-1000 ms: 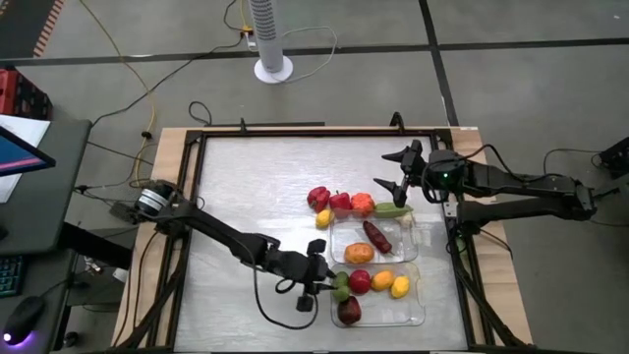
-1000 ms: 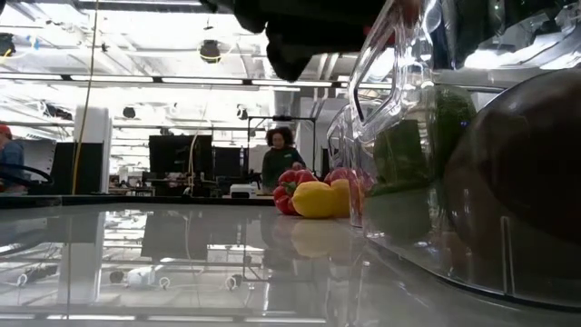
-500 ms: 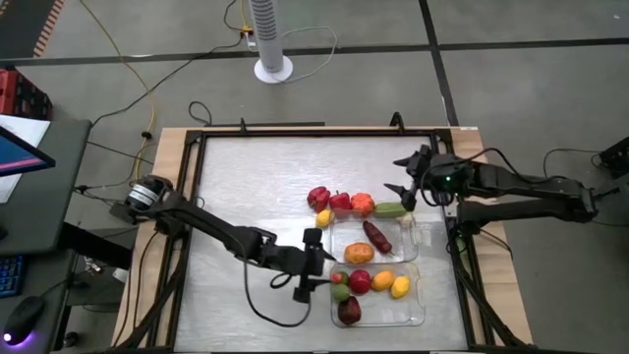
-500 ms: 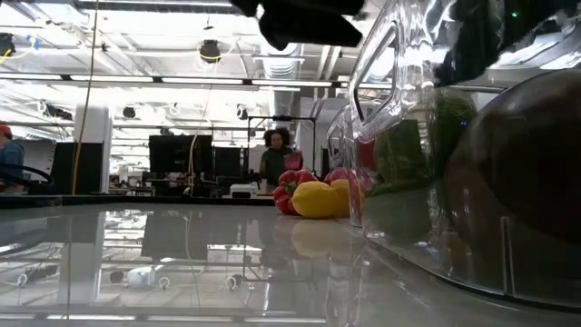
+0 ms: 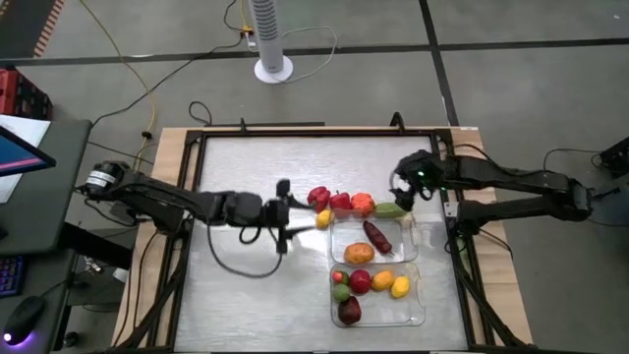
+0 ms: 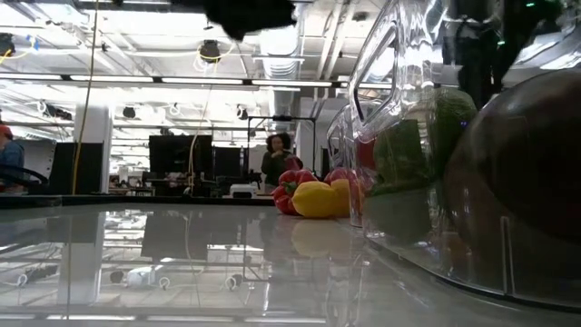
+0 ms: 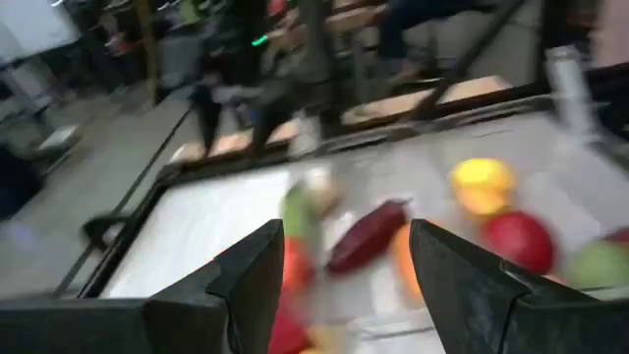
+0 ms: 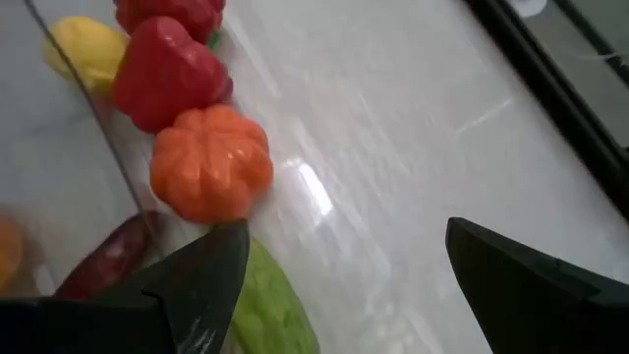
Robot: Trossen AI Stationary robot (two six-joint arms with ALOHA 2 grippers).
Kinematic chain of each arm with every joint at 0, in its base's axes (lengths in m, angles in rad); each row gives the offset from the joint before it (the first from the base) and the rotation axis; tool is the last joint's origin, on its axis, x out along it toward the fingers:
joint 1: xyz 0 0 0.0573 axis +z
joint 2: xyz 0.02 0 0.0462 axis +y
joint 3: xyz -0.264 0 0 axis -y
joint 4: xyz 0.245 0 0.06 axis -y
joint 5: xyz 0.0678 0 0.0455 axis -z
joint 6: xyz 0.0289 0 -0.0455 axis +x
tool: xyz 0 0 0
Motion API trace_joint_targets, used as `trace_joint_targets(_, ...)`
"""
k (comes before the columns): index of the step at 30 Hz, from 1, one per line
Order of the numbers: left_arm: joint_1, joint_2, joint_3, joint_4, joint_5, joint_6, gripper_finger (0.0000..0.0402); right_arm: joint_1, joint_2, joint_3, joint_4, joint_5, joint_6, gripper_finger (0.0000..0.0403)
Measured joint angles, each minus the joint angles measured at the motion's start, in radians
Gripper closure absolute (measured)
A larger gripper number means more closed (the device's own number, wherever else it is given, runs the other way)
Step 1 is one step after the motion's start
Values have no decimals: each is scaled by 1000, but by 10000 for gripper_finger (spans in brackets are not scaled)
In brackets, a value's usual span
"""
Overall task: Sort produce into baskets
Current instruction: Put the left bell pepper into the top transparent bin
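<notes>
The left gripper [image 5: 285, 211] hovered with its fingers spread and empty just left of the loose row of produce, having swung up and away from the near basket [image 5: 413, 313], whose left edge it had been at a second earlier. The right gripper [image 5: 400, 189] was also parted, holding nothing, and sat low over the green vegetable [image 5: 390, 208] at the right end of that row; it had closed in from a spot farther toward the table's back edge. No writing or label could be read on any item. The row lay on the bare table [image 5: 246, 167] against the far basket [image 5: 418, 236] and ran from a red pepper [image 5: 317, 198] through a second red piece [image 5: 340, 203] and an orange pumpkin [image 5: 363, 204] to the green vegetable, with a yellow piece [image 5: 322, 218] just in front of the red pepper. The far basket held a dark maroon piece [image 5: 376, 235] and an orange one [image 5: 359, 253]; the near basket held green, red, orange, yellow and maroon pieces. The two baskets touched end to end near the table's right edge, while the whole left half and the back strip of the table offered free room. The produce lay as it had before, except that a small red piece now showed at the near basket's left end.
</notes>
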Motion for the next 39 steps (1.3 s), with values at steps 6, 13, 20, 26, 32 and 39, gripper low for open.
trace_joint_targets(6,124,-14,-107,-9,67,-95,194,-37,170,121,50,-62,-37,33)
trace_joint_targets(13,213,33,-173,17,73,-220,177,-7,331,279,86,-68,-74,33)
trace_joint_targets(20,245,192,-174,113,50,-247,90,29,334,291,213,-47,-108,33)
trace_joint_targets(26,266,333,-140,244,52,-246,16,40,334,290,218,-42,-108,33)
trace_joint_targets(32,279,445,-67,263,12,-237,5,40,334,290,220,-42,-111,33)
trace_joint_targets(39,292,525,-23,235,-52,-227,15,46,333,290,222,-42,-111,33)
